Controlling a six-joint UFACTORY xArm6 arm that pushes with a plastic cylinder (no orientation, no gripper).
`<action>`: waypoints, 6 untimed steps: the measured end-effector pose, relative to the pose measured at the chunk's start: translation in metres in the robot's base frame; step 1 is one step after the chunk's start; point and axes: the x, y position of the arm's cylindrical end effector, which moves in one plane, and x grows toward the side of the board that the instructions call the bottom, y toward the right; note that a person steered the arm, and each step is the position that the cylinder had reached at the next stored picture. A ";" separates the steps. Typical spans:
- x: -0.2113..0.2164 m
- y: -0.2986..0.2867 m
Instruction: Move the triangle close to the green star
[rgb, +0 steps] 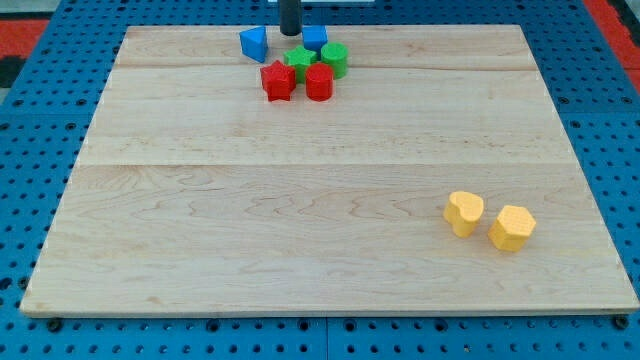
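Note:
A blue triangle (254, 43) lies near the view's top, left of the cluster. The green star (299, 62) sits in the middle of that cluster, a short way to the triangle's lower right. My tip (290, 33) is at the view's top, between the blue triangle and a blue cube (315, 38), just above the green star. The rod runs up out of the frame.
A red star (278, 80) and a red cylinder-like block (319, 82) sit just below the green star. A green cylinder (335, 59) is to its right. Two yellow blocks (464, 212) (512, 227) lie at the lower right. The wooden board (300, 200) rests on a blue pegboard.

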 end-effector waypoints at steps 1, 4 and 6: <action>0.000 -0.058; 0.027 -0.008; -0.001 0.020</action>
